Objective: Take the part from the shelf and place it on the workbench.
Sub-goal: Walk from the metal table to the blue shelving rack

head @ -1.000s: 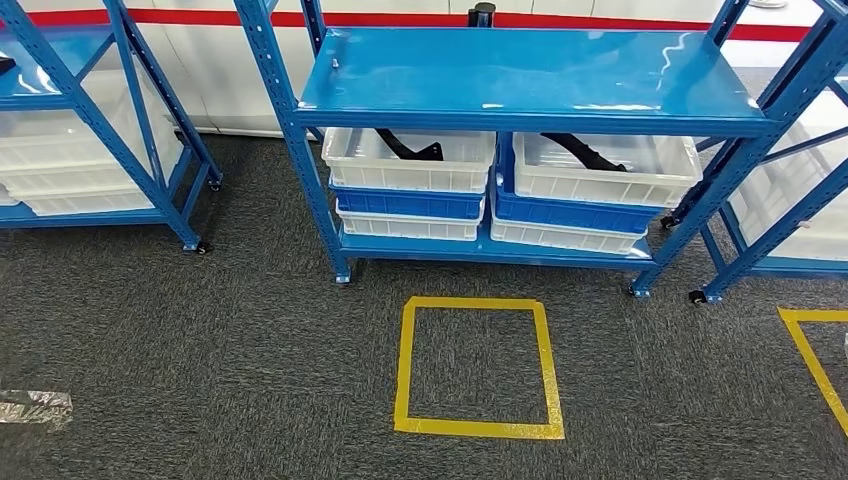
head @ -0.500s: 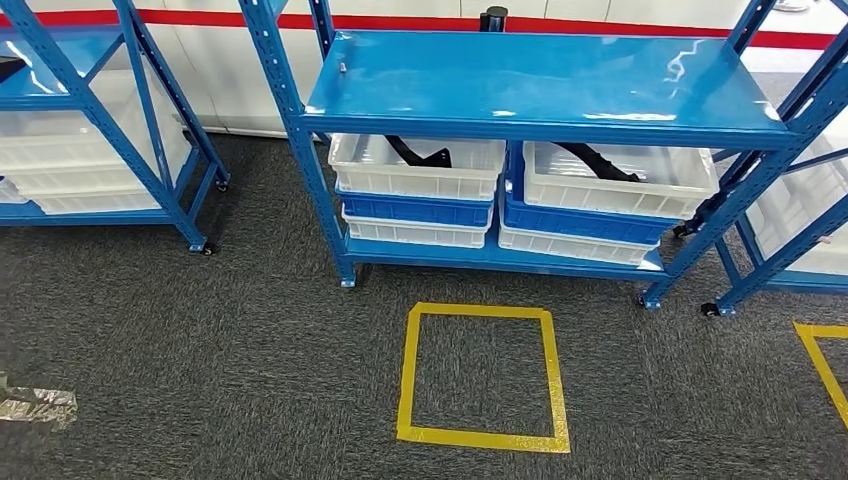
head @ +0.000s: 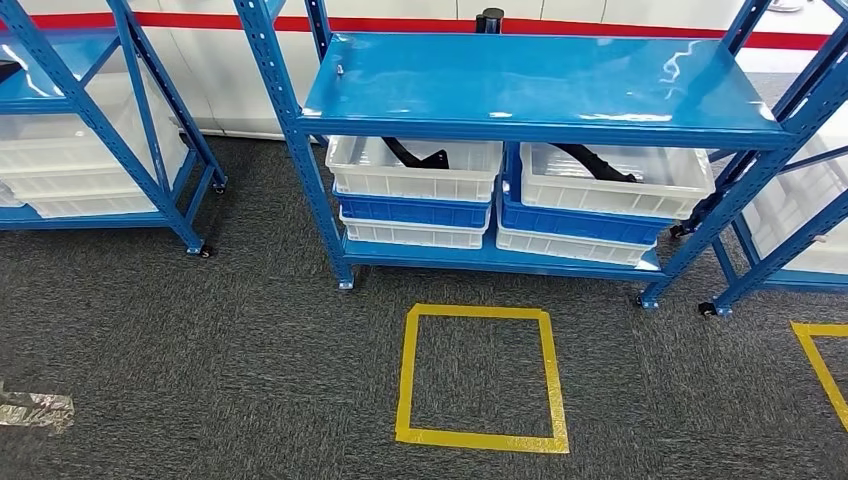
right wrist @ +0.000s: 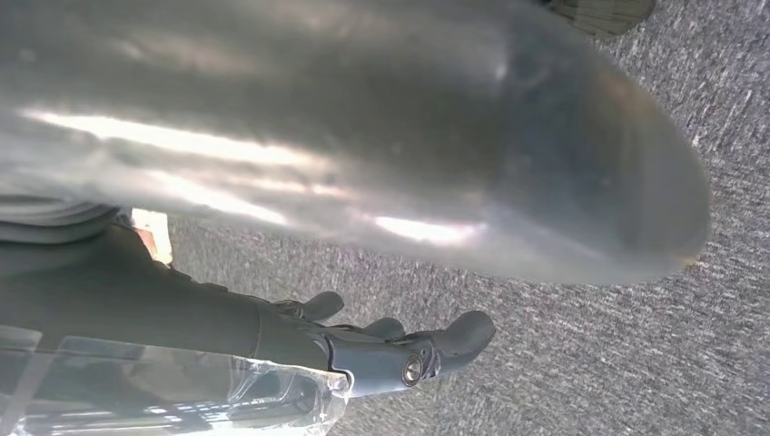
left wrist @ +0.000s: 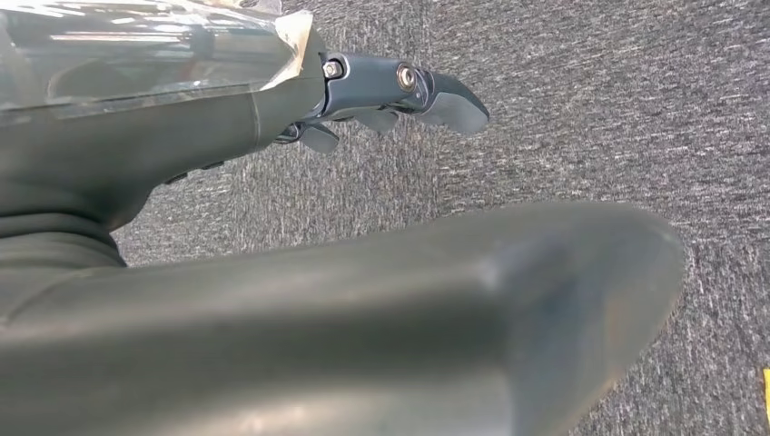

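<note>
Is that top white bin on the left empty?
No. The left white bin holds a black part, its dark arms showing above the rim.

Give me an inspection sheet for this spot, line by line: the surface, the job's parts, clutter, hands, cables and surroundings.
Surface: grey carpet with a yellow tape square.
Job's things: black parts, one in the left white bin, one in the right white bin, under the blue shelf top.
Clutter: crumpled clear wrap on the carpet.
Hands: left hand and right hand hang over the carpet, holding nothing.
Cables: nothing seen.
Surroundings: more blue racks either side; white wall with a red stripe.
</note>
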Robot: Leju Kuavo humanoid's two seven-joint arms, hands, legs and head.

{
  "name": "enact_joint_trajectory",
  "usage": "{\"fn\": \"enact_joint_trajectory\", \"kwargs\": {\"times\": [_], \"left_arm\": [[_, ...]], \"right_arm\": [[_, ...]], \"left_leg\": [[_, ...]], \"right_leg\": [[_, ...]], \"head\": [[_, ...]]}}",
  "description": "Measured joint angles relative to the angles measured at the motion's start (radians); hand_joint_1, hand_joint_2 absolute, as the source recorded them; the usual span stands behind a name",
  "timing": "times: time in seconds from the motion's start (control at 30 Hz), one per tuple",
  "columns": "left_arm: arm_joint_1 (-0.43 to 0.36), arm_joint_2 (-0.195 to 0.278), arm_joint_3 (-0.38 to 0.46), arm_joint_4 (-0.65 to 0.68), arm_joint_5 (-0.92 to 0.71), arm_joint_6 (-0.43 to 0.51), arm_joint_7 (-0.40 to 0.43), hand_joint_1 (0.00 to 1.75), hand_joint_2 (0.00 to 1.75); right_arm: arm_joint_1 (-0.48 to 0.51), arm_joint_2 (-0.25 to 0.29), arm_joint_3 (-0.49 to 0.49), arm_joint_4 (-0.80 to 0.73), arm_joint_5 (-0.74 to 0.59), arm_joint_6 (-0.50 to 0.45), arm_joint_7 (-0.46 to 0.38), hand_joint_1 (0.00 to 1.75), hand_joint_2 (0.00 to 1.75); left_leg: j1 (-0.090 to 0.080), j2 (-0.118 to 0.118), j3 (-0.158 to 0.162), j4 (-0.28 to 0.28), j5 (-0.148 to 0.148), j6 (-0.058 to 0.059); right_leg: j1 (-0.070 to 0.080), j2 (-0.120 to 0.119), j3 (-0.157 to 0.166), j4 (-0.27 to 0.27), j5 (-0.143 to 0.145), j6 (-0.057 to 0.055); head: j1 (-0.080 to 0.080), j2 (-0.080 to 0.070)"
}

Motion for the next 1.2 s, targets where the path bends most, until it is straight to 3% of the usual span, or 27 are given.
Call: {"fn": "enact_joint_trajectory", "kwargs": {"times": [0.07, 0.17, 0.2, 0.23, 0.27, 0.33, 0.4, 0.5, 0.57, 0.67, 0.7, 0.73, 0.77, 0.8, 0.87, 0.93, 1.0, 1.07, 1.1, 1.17, 1.2], "left_arm": [[0.000, -0.002, 0.000, 0.000, -0.001, -0.001, 0.000, 0.00, 0.00], [-0.001, -0.004, 0.000, 0.000, -0.005, -0.002, 0.000, 0.00, 0.00], [-0.001, -0.005, 0.000, 0.000, -0.006, -0.002, 0.000, 0.00, 0.00], [-0.001, -0.006, 0.000, 0.000, -0.006, -0.003, 0.000, 0.00, 0.00], [-0.001, -0.006, 0.000, 0.000, -0.007, -0.004, 0.000, 0.00, 0.00], [-0.002, -0.008, 0.000, 0.000, -0.008, -0.005, 0.000, 0.00, 0.00], [-0.003, -0.008, 0.000, 0.000, -0.009, -0.005, 0.000, 0.00, 0.00], [-0.005, -0.009, 0.000, 0.000, -0.009, -0.005, 0.001, 0.00, 0.00], [-0.007, -0.009, 0.000, 0.000, -0.010, -0.005, 0.001, 0.00, 0.00], [-0.008, -0.010, 0.000, 0.000, -0.011, -0.005, 0.001, 0.00, 0.00], [-0.008, -0.010, 0.000, 0.000, -0.011, -0.005, 0.001, 0.00, 0.00], [-0.007, -0.010, 0.000, 0.000, -0.011, -0.005, 0.001, 0.00, 0.00], [-0.007, -0.010, 0.000, 0.000, -0.011, -0.005, 0.002, 0.00, 0.00], [-0.007, -0.009, 0.000, 0.000, -0.011, -0.005, 0.002, 0.00, 0.00], [-0.008, -0.009, 0.000, 0.000, -0.011, -0.005, 0.002, 0.00, 0.00], [-0.008, -0.009, 0.000, 0.000, -0.010, -0.005, 0.001, 0.00, 0.00], [-0.008, -0.010, 0.000, 0.000, -0.009, -0.004, 0.001, 0.00, 0.00], [-0.009, -0.011, 0.000, 0.000, -0.008, -0.003, 0.000, 0.00, 0.00], [-0.009, -0.012, 0.000, 0.000, -0.008, -0.003, 0.000, 0.00, 0.00], [-0.009, -0.013, 0.000, 0.000, -0.009, -0.002, 0.000, 0.00, 0.00], [-0.008, -0.014, 0.000, 0.000, -0.009, -0.003, 0.000, 0.00, 0.00]], "right_arm": [[-0.001, -0.002, -0.003, 0.000, -0.002, -0.001, -0.002, 0.00, 0.00], [-0.001, -0.005, -0.010, 0.000, -0.004, -0.003, -0.004, 0.00, 0.00], [0.000, -0.006, -0.013, 0.000, -0.004, -0.004, -0.004, 0.00, 0.00], [0.001, -0.007, -0.016, 0.000, -0.004, -0.004, -0.004, 0.00, 0.00], [0.002, -0.008, -0.019, 0.000, -0.004, -0.005, -0.004, 0.00, 0.00], [0.001, -0.011, -0.022, 0.000, -0.004, -0.007, -0.004, 0.00, 0.00], [-0.003, -0.011, -0.025, 0.000, -0.006, -0.010, -0.004, 0.00, 0.00], [-0.004, -0.010, -0.027, 0.000, -0.007, -0.011, -0.005, 0.00, 0.00], [-0.004, -0.010, -0.028, 0.000, -0.008, -0.012, -0.005, 0.00, 0.00], [-0.005, -0.009, -0.028, 0.000, -0.008, -0.015, -0.006, 0.00, 0.00], [-0.005, -0.009, -0.029, 0.000, -0.008, -0.015, -0.006, 0.00, 0.00], [-0.004, -0.009, -0.029, 0.000, -0.008, -0.015, -0.006, 0.00, 0.00], [-0.004, -0.010, -0.030, 0.000, -0.008, -0.015, -0.006, 0.00, 0.00], [-0.004, -0.010, -0.030, 0.000, -0.008, -0.015, -0.006, 0.00, 0.00], [-0.005, -0.008, -0.032, 0.000, -0.007, -0.015, -0.006, 0.00, 0.00], [-0.006, -0.007, -0.033, 0.000, -0.006, -0.016, -0.007, 0.00, 0.00], [-0.004, -0.007, -0.036, 0.000, -0.005, -0.017, -0.007, 0.00, 0.00], [-0.003, -0.008, -0.039, 0.000, -0.005, -0.018, -0.007, 0.00, 0.00], [-0.004, -0.009, -0.041, 0.000, -0.005, -0.018, -0.007, 0.00, 0.00], [-0.006, -0.009, -0.043, 0.000, -0.005, -0.018, -0.007, 0.00, 0.00], [-0.007, -0.009, -0.043, 0.000, -0.005, -0.018, -0.007, 0.00, 0.00]], "left_leg": [[0.005, 0.006, 0.011, -0.021, 0.012, 0.000], [0.007, 0.021, 0.017, -0.030, 0.018, 0.002], [0.006, 0.025, 0.016, -0.030, 0.017, 0.002], [0.006, 0.030, 0.017, -0.029, 0.015, 0.001], [0.007, 0.035, 0.019, -0.028, 0.013, -0.001], [0.008, 0.044, 0.025, -0.024, 0.005, -0.010], [0.004, 0.053, 0.028, -0.017, -0.005, -0.021], [0.004, 0.063, 0.030, -0.014, -0.011, -0.031], [0.009, 0.052, 0.021, 0.012, -0.033, -0.040], [0.013, 0.023, -0.064, 0.191, -0.126, -0.051], [0.014, 0.020, -0.098, 0.253, -0.146, -0.052], [0.014, 0.018, -0.117, 0.283, -0.147, -0.052], [0.015, 0.017, -0.118, 0.273, -0.126, -0.050], [0.015, 0.012, -0.098, 0.223, -0.090, -0.047], [0.017, -0.017, -0.032, 0.080, -0.020, -0.040], [0.014, -0.038, 0.002, 0.007, 0.000, -0.035], [0.008, -0.028, 0.003, 0.001, 0.000, -0.027], [0.008, -0.011, 0.006, -0.010, 0.009, -0.011], [0.009, -0.002, 0.008, -0.016, 0.013, -0.003], [0.007, 0.019, 0.009, -0.019, 0.014, 0.005], [0.006, 0.030, 0.008, -0.019, 0.014, 0.006]], "right_leg": [[0.004, 0.000, -0.014, 0.028, -0.016, 0.001], [0.008, 0.001, -0.098, 0.198, -0.087, -0.007], [0.008, 0.001, -0.124, 0.248, -0.101, -0.005], [0.007, 0.000, -0.131, 0.259, -0.099, 0.001], [0.006, -0.002, -0.115, 0.224, -0.079, 0.011], [0.004, -0.024, -0.042, 0.076, -0.021, 0.026], [0.007, -0.036, 0.002, -0.011, 0.008, 0.015], [0.010, -0.019, 0.002, -0.013, 0.009, -0.013], [0.004, -0.008, 0.003, -0.014, 0.011, -0.026], [0.002, 0.009, 0.003, -0.014, 0.011, -0.041], [0.003, 0.016, 0.003, -0.014, 0.011, -0.042], [0.003, 0.024, 0.004, -0.014, 0.011, -0.042], [0.003, 0.033, 0.005, -0.014, 0.011, -0.042], [0.003, 0.044, 0.006, -0.014, 0.011, -0.042], [0.005, 0.063, 0.009, -0.013, 0.011, -0.040], [0.008, 0.077, 0.007, -0.013, 0.011, -0.033], [0.006, 0.090, 0.000, -0.017, 0.015, -0.018], [0.006, 0.073, -0.013, -0.002, 0.007, -0.009], [0.008, 0.055, -0.030, 0.030, -0.010, -0.010], [0.011, 0.022, -0.091, 0.156, -0.067, -0.019], [0.011, 0.017, -0.122, 0.221, -0.092, -0.021]], "head": [[0.002, 0.000], [0.007, 0.000], [0.008, 0.000], [0.008, 0.000], [0.009, 0.000], [0.009, 0.000], [0.008, 0.000], [0.007, 0.000], [0.006, 0.000], [0.004, 0.000], [0.004, 0.000], [0.004, 0.000], [0.004, 0.000], [0.004, 0.000], [0.004, 0.000], [0.004, 0.000], [0.005, 0.000], [0.006, 0.000], [0.008, 0.000], [0.013, 0.000], [0.014, 0.000]]}}
